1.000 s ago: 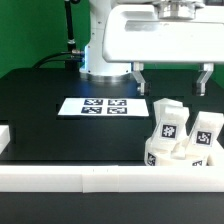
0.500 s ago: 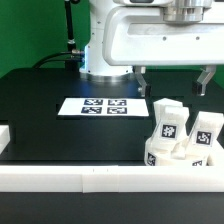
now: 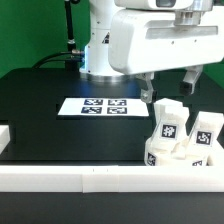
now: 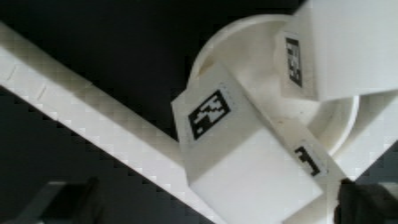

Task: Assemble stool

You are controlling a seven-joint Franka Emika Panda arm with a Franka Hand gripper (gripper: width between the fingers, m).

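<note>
pincer [image 3: 170, 89] wide open, holding nothing | stool parts: 2 tagged legs [image 3: 168, 128] seen on seat [image 4: 267, 60], just below pincer | you centre over 1 leg before descending, then close squarely

Black table [image 3: 40, 110]: marker board [image 3: 98, 106], stool parts [image 3: 180, 136]

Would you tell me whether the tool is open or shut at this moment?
Open: in the exterior view the tool has its two fingers spread wide apart, with nothing between them, above the stool legs.
</note>
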